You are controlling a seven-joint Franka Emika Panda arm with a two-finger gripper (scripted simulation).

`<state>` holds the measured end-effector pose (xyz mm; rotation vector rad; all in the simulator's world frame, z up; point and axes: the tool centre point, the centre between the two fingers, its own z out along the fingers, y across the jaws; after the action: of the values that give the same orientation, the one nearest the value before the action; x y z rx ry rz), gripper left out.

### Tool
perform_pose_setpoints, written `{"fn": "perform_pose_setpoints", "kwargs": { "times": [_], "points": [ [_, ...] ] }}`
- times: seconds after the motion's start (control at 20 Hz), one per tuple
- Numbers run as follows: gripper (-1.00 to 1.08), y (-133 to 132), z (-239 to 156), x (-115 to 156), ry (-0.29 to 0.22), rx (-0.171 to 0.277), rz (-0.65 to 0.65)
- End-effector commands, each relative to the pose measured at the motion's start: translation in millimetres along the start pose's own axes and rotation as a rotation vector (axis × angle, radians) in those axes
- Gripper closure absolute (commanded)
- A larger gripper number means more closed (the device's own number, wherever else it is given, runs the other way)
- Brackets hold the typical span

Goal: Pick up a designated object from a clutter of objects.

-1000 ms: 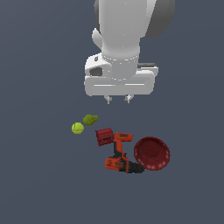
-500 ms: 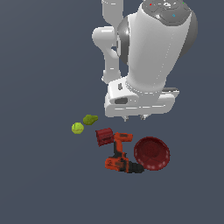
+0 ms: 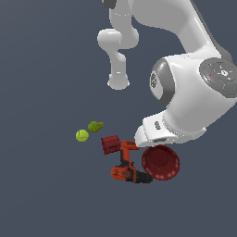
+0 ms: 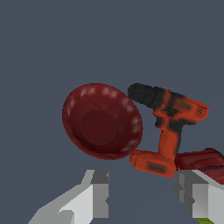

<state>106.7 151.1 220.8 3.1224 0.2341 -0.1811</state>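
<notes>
End effector (image 4: 142, 192) hovers over the red bowl (image 3: 160, 162) — fingers spread wide, gripping nothing — orange-red drill (image 3: 126, 168) touching the bowl's rim, small red block (image 3: 110, 144) just beside the drill.

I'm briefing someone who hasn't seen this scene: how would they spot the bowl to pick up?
Find the clutter on the dark floor under the white arm. The bowl sits at its end on the exterior view's right, beside the orange drill. It alone is round, glossy dark red, wide-rimmed and largest.
</notes>
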Motion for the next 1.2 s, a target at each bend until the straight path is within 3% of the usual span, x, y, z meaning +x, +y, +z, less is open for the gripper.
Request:
{"fn": "perform_pose_setpoints", "kwargs": {
  "times": [0.0, 0.55, 1.15],
  "points": [
    [-0.2, -18, 17, 10, -0.019, -0.002, -0.015],
    [-0.2, -79, 83, 34, -0.084, -0.008, -0.061],
    [-0.2, -95, 104, 37, -0.103, -0.01, -0.073]
  ]
}}
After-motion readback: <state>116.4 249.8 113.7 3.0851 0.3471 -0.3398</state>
